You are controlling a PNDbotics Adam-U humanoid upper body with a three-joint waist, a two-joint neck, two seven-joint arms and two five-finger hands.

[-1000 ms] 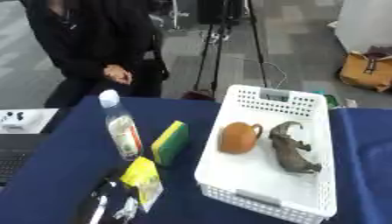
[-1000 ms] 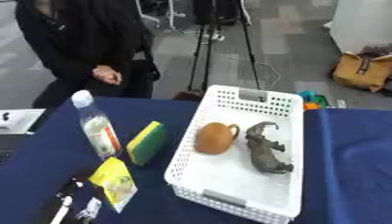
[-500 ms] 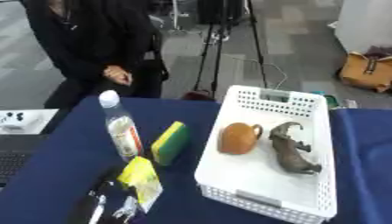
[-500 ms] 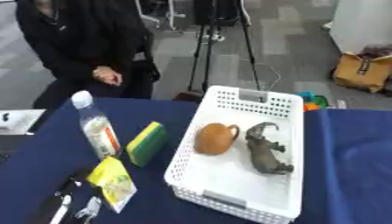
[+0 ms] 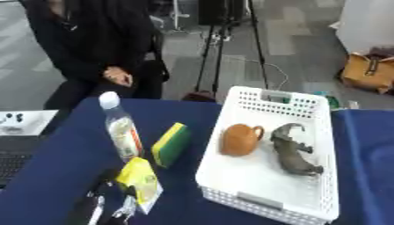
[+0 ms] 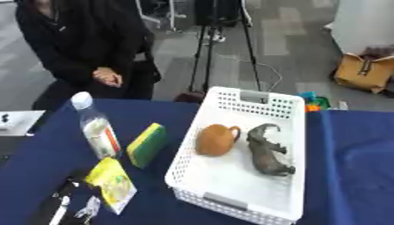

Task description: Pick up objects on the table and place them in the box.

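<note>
A white perforated box [image 5: 315, 110] stands on the blue table, right of centre. Inside it lie a brown clay jug [image 5: 239, 139] and a grey animal figure [image 5: 292, 150]. Left of the box, a yellow and green sponge [image 5: 170, 143] stands on its edge. Beside the sponge a clear water bottle [image 5: 123, 132] with a white cap stands upright. A yellow packet [image 5: 139, 180] lies nearer the front. My left hand [image 5: 98, 205] shows at the lower left, black and silver, right against the packet's lower edge. Whether it holds the packet is unclear. My right hand is out of view.
A laptop edge [image 5: 12, 160] and a white sheet [image 5: 19, 123] lie at the far left. A person in black sits beyond the table's far edge. A tripod [image 5: 219, 57] and a tan bag [image 5: 369, 72] stand on the floor behind. Blue tablecloth [image 5: 369, 149] shows right of the box.
</note>
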